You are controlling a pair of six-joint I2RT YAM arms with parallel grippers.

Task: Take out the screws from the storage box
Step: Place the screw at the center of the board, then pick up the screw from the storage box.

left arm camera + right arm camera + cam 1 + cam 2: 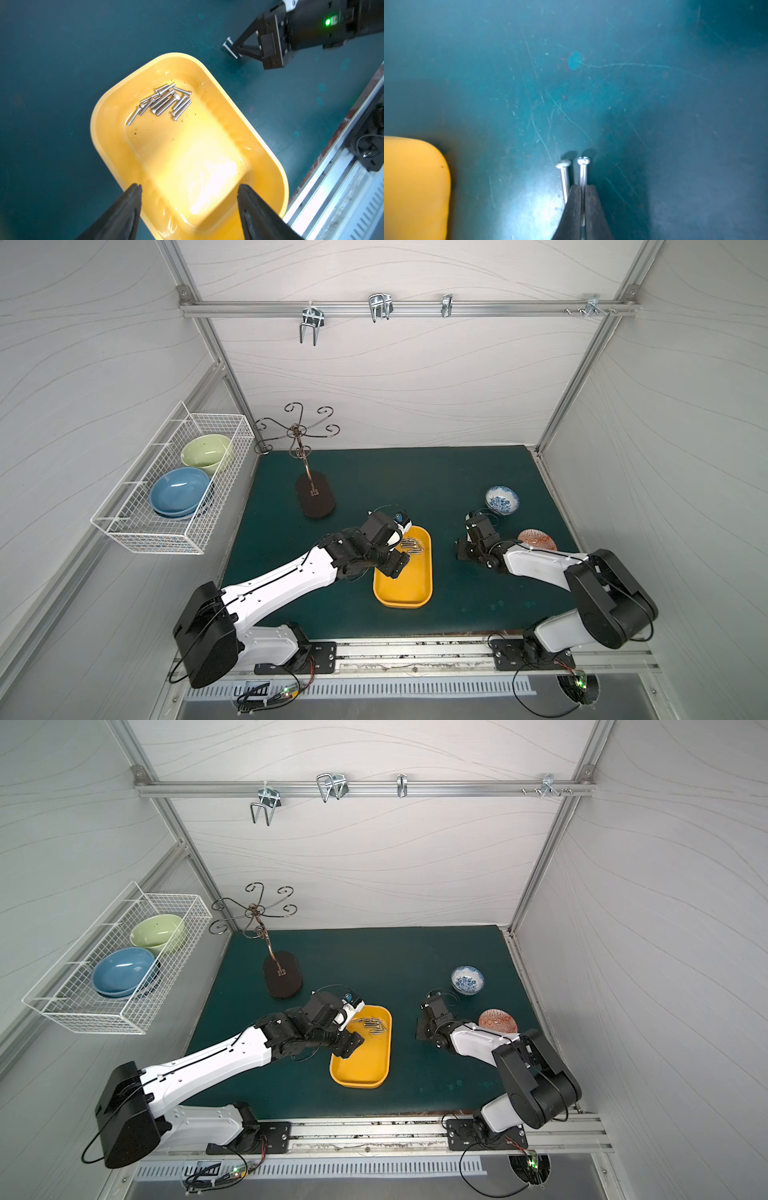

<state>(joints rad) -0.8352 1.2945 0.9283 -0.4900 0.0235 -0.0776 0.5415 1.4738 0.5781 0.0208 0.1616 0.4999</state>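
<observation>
Where the left jaws hang spread wide and empty over the near end of the yellow tray [187, 158], the pile of screws [164, 101] lies ahead of them at the tray's far end. Beyond the tray, down by the green table [52, 83], the right jaws are clamped on one screw [582, 172]. A second screw [564, 178] lies just beside them, on the tray's side.
</observation>
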